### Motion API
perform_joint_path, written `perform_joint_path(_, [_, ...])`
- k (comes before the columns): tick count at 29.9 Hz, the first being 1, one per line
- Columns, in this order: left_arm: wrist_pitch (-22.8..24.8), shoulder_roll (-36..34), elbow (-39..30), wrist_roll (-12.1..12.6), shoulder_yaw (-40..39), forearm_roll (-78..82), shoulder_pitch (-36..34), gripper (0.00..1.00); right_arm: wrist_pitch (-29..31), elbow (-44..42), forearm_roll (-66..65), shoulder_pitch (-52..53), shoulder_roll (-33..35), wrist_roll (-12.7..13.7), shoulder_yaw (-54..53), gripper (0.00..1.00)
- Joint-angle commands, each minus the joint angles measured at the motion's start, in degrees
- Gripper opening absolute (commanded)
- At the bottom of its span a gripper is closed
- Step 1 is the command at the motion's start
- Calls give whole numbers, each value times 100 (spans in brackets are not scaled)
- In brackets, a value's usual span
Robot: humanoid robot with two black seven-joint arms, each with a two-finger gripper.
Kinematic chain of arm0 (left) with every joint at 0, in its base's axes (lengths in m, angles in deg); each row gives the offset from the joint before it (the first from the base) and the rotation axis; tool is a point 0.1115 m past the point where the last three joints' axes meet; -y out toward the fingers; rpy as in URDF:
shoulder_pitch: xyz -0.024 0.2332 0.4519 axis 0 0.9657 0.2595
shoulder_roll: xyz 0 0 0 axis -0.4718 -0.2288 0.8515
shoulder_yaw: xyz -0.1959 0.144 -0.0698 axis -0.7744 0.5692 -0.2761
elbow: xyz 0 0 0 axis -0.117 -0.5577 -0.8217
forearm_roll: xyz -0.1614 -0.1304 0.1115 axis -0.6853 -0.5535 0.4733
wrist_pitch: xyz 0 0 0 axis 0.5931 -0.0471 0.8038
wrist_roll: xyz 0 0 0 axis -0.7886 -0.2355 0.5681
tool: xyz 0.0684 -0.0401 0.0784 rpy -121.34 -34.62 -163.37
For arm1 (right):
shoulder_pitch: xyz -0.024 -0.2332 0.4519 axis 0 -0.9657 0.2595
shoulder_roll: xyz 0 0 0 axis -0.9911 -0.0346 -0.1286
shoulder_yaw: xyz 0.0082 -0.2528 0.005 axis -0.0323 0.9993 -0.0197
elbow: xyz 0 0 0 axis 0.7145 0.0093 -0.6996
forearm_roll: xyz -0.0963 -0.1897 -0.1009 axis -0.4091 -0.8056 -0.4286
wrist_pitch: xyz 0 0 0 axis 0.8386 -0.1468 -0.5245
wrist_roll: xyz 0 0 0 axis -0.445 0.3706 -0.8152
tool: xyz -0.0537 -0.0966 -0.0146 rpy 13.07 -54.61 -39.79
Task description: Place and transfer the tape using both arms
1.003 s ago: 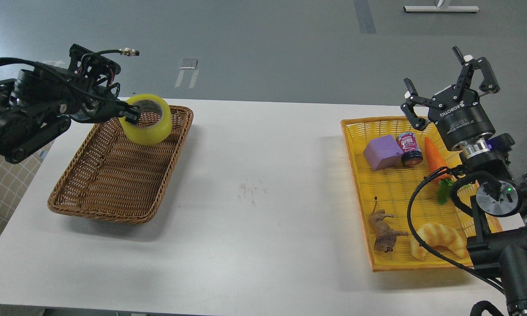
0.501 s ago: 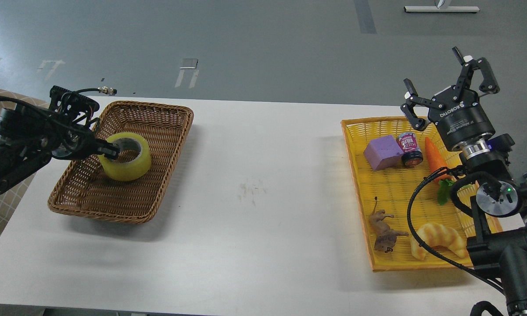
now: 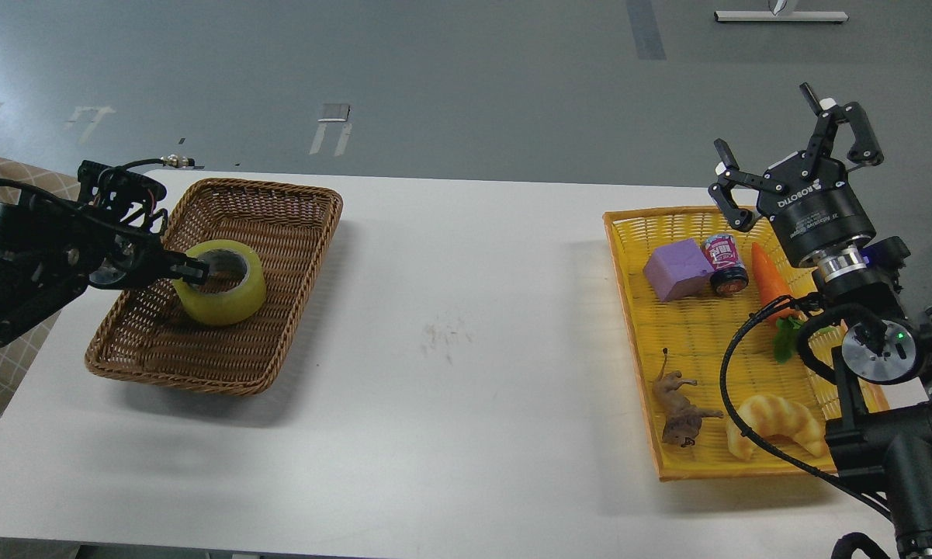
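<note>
Two baskets stand on the white table (image 3: pixel 450 404), one toward each side edge. Nearest the front edge on the right side, the yellow basket (image 3: pixel 694 458) holds a croissant toy (image 3: pixel 776 423) in its near part, with a brown animal figure (image 3: pixel 679 407) just beside it on the left. Further back in the same basket lie a carrot toy (image 3: pixel 768 281), a small jar (image 3: pixel 725 262) and a purple block (image 3: pixel 675 269); jar and block are touching or nearly so.

Right arm enters from the lower right corner of the view. Right gripper (image 3: pixel 791 167) is raised above the far right corner of the yellow basket, pointing upward; its jaws are spread wide and hold nothing.

On the left side of the table, the brown wicker basket (image 3: pixel 194 365) sits with its long axis running from near the left edge toward the far edge. The tape (image 3: pixel 220 282) rests on the basket floor, about midway along its length, core opening facing up.

Left arm enters from the left edge of the view. Left gripper (image 3: pixel 190 269) reaches over the basket's left rim, one finger inside the core and the roll's wall between the jaws. Whether the jaws are pressing the wall or have slackened cannot be told from this view.
</note>
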Motion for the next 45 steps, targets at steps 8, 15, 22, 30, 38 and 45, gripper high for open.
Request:
perform_joint_path(8, [66, -299, -112, -57, -90, -941, -629, 76, 0, 9, 0, 0, -9, 2, 0, 100])
perform_joint_path(15, [66, -282, -174, -539, -116, -3733, -1659, 86, 0, 62, 0, 36, 0, 2, 0, 100])
perform_joint_path(22, [66, 16, -182, -892, -431, -6564, -1695, 98, 0, 79, 0, 185, 53, 2, -9, 100])
perform_joint_path(30, [66, 676, -200, -980, -1584, -7579, -1387, 98, 0, 141, -9, 290, 79, 28, 9, 100])
perform_joint_path(38, [66, 1308, -524, -962, -3621, -7816, -211, 98, 0, 79, -18, 721, 44, 37, 26, 100])
perform_joint_path(45, [66, 1748, -1219, -874, -4791, -7905, 1107, 98, 0, -201, -18, 967, 71, 116, 96, 100])
